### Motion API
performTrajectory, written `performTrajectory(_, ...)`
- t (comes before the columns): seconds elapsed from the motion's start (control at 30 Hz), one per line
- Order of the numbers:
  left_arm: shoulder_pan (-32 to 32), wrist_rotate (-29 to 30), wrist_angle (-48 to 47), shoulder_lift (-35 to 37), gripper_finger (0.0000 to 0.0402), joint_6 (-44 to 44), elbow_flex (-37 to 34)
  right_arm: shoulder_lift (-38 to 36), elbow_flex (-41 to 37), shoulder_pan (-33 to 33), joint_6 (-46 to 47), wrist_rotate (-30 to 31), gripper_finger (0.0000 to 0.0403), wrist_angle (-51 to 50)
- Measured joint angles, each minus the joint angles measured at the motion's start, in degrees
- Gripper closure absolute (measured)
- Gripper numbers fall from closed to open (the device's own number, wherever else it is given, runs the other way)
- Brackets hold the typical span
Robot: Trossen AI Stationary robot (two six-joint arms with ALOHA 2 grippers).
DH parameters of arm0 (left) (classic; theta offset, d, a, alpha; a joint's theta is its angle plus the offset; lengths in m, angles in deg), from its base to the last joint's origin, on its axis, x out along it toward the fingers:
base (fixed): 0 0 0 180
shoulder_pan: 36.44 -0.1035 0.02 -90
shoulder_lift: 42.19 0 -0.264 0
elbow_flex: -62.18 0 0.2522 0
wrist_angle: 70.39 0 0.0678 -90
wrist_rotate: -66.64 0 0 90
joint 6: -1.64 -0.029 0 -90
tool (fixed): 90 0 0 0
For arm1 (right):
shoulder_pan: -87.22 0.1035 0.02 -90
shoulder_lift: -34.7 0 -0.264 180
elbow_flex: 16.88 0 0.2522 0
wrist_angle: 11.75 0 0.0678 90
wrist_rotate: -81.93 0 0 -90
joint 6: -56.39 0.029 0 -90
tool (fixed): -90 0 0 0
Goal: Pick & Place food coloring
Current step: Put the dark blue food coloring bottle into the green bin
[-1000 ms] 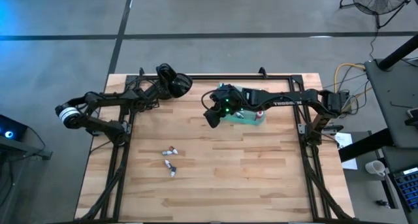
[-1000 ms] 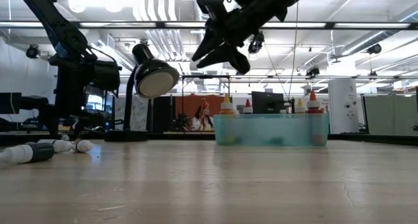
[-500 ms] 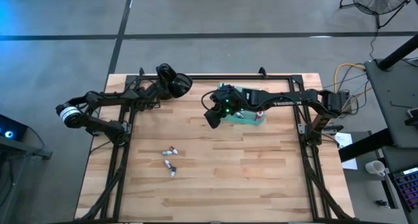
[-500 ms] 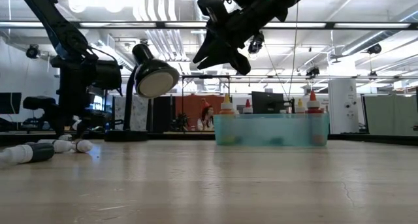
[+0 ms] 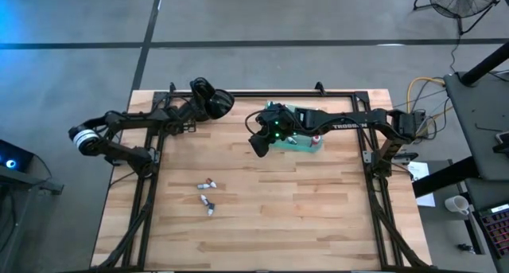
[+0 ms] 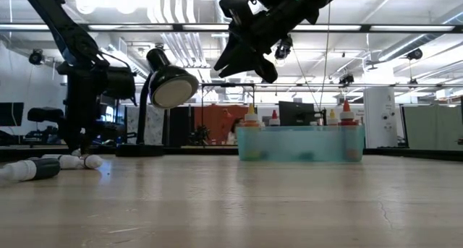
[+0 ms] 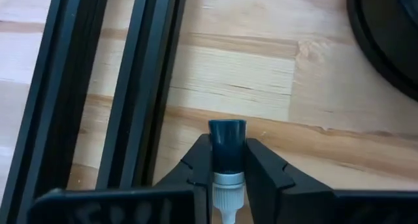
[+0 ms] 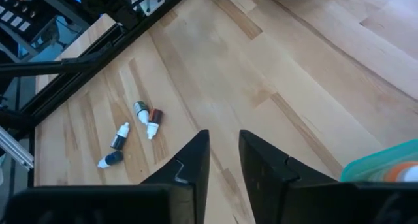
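A small food coloring bottle [image 7: 227,134] with a dark body and a white cap sits between the fingers of my left gripper [image 7: 227,145], which is shut on it at the table's far left [image 5: 183,123], beside the black rail. Several more small bottles [image 8: 138,127] lie on their sides on the wood left of centre [image 5: 207,192]. A teal tray [image 5: 306,144] holds upright bottles [image 6: 251,118]. My right gripper [image 8: 224,145] hangs high over the table's middle [image 5: 256,144], left of the tray, its fingers nearly together with nothing between them. My left gripper pinches the bottle's dark body [image 7: 228,160] between its two fingers, just beyond the white cap [image 7: 227,181]. The bottle lies along the fingers, cap toward the wrist, its base end sticking out past the fingertips. Whether the base touches the wood I cannot tell.
A glossy black rounded object [image 5: 211,99] stands at the far edge close to my left gripper. Black frame rails [image 5: 147,185] run along the table's left, right and far sides. Bare wood lies between the loose bottles and the tray.
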Motion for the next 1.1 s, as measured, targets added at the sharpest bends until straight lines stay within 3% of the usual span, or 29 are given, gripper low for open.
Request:
performTrajectory(0.3, 2.2, -11.9, -5.3, 1.2, 0.0350, -1.3, 0.1, 0.0, 0.0, 0.0, -0.2, -0.2, 0.0326, 0.3)
performTrajectory(0.47, 9.5, -14.0, -16.3, 8.2, 0.0352, -0.9, -0.3, -1.5, 0.0, 0.0, -3.4, 1.8, 0.0324, 0.2)
performTrajectory(0.57, 15.5, -14.9, -15.6, 14.4, 0.0359, 1.3, -0.4, -3.4, 0.0, 0.0, -4.1, 4.5, 0.0324, 0.1)
performTrajectory(0.67, 21.6, -15.8, -10.1, 20.6, 0.0360, 2.0, -0.4, -5.8, 0.0, 0.5, -9.6, 8.0, 0.0325, 0.0)
performTrajectory(0.83, 32.1, -18.2, 10.9, 26.7, 0.0354, -1.2, -0.3, -11.7, 0.1, 2.3, -16.5, 15.3, 0.0333, -0.3)
performTrajectory(1.0, 36.7, -18.1, 37.2, 22.7, 0.0349, -9.9, 1.0, -15.7, 0.0, 2.7, -16.7, 23.1, 0.0335, -5.0)
performTrajectory(1.1, 36.7, -18.5, 41.6, 16.0, 0.0349, -10.4, 5.6, -18.5, 0.0, 3.4, -16.6, 27.1, 0.0335, -7.9)
